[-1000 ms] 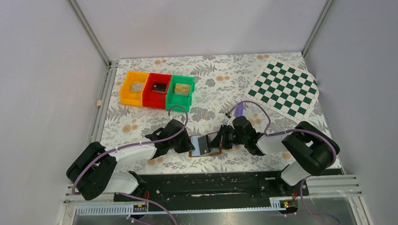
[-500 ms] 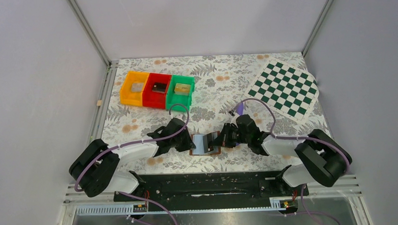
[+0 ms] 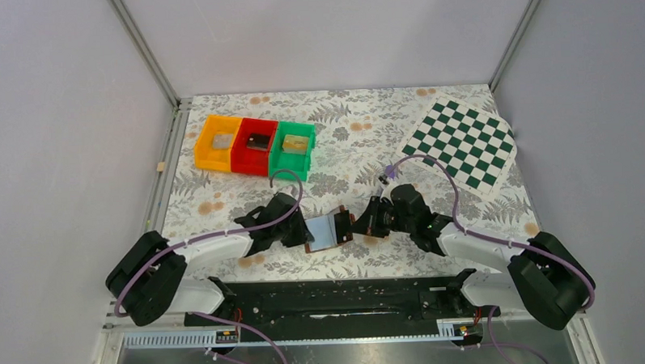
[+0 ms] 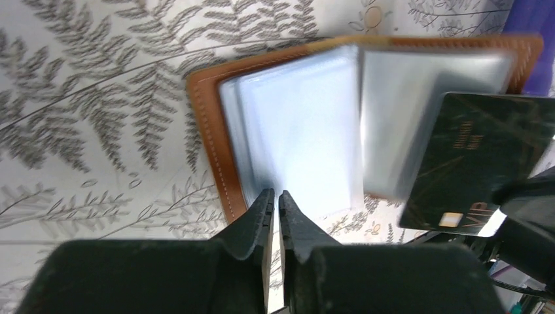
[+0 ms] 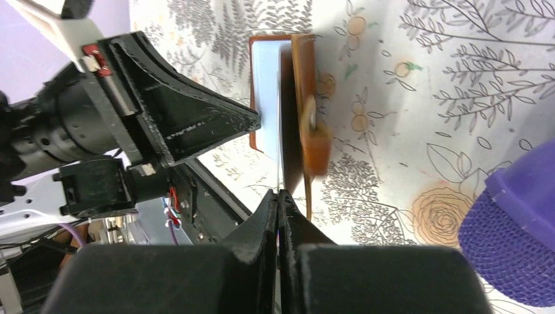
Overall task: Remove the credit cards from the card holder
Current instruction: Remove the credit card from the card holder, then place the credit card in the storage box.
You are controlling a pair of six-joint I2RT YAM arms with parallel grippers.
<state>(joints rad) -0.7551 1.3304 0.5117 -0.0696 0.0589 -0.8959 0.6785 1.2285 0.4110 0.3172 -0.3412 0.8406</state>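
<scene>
**Surface.** The surface [image 3: 358, 124] has a fern-and-flower print and carries every item listed below.

**Checkerboard mat.** A green-and-white checkerboard mat [image 3: 462, 142] lies at the far right, well apart from the work area.

**Bins.** Three bins stand in a touching row at the far left: the orange bin [image 3: 212, 164], the red bin [image 3: 250, 166] and the green bin [image 3: 288, 171]. Each bin holds one small flat item.

**Arms.** Both arms reach inward from the near edge and meet at the near centre of the surface.

**Card holder.** The card holder [image 3: 327, 231] sits between the two claws, near the front edge and well apart from the bins. It is open. The brown cover faces the surface and the pale blue-grey panels [image 4: 294, 131] face up. In the right wrist view, the card holder [image 5: 271, 98] appears almost edge-on, with its brown strap tab hanging off the cover.

**Card.** A dark card [image 4: 471, 170] with a chip overlaps the right-hand panel and projects past its near edge. The views do not show whether any part of it is inside a sleeve.

**Left claw.** The left claw [image 4: 275, 196] is closed to a thin slit. It pinches the near edge of the pale panels on the left half of the card holder.

**Right claw.** The right claw [image 5: 278, 195] is fully closed on the dark card, which runs edge-on between its fingers.
</scene>
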